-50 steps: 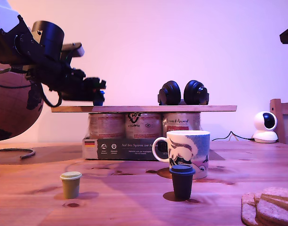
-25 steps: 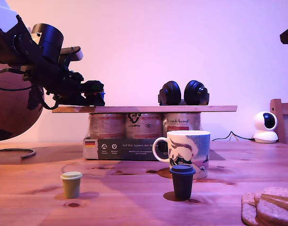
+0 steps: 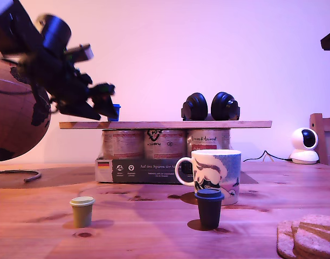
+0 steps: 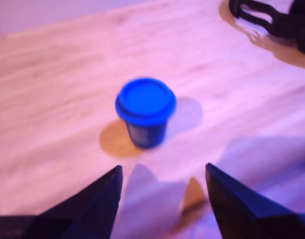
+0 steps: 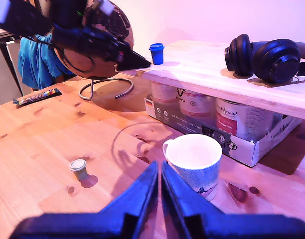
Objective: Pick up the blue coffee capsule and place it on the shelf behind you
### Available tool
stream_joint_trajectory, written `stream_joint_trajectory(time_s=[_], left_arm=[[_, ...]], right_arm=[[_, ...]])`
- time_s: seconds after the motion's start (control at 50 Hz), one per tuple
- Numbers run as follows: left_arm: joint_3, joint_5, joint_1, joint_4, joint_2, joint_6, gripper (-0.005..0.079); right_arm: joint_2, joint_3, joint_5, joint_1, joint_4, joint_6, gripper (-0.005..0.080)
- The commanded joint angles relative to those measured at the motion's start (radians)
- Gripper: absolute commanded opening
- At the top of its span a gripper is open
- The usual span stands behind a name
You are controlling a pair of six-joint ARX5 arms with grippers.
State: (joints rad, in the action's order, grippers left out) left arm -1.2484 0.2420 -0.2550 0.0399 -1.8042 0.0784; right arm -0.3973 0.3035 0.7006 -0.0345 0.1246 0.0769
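Wooden tabletop [image 3: 41, 226] in front carries an olive capsule [image 3: 81, 211], a dark capsule [image 3: 208, 208] and a mug [image 3: 214, 175], none of them needed. Behind, tin cans [image 3: 162, 144] prop up the shelf [image 3: 208, 124], with headphones [image 3: 210, 106] resting on it. The blue coffee capsule [image 4: 145, 111] stands upright on the shelf near the exterior view's left end, apparently delivered. My first end effector [image 4: 162, 186] is spread wide and empty, clear of the capsule. My second end effector [image 5: 160, 186] is pressed together, empty, up at the exterior view's right edge.
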Motion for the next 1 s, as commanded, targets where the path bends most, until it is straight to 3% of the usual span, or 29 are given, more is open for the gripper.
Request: stream_joint_trajectory(time_s=[0.0, 0.06, 0.14, 0.34, 0.66, 0.98], left_arm=[[0.004, 0.004, 0.005, -0.027, 0.034, -0.001, 0.0479], [0.004, 0.005, 0.005, -0.073, 0.059, -0.002, 0.0448], [0.004, 0.004, 0.006, -0.15, 0.098, -0.002, 0.0347], [0.005, 0.026, 0.006, -0.388, 0.192, 0.001, -0.0031], [0.016, 0.043, -0.002, -0.52, 0.274, 0.0, -0.002], [0.199, 0.027, -0.003, -0.46, 0.454, -0.027, -0.002]], right_arm=[[-0.006, -0.014, 0.006, -0.005, -0.008, 0.002, -0.0012], [-0.006, -0.014, 0.006, -0.005, -0.008, 0.002, -0.0012], [-0.006, -0.014, 0.006, -0.005, -0.008, 0.002, -0.0012], [-0.006, -0.014, 0.006, -0.005, -0.008, 0.002, -0.0012], [-0.006, -0.014, -0.005, -0.005, -0.007, 0.002, -0.0012], [-0.006, -0.014, -0.047, -0.005, 0.002, 0.002, -0.0012]])
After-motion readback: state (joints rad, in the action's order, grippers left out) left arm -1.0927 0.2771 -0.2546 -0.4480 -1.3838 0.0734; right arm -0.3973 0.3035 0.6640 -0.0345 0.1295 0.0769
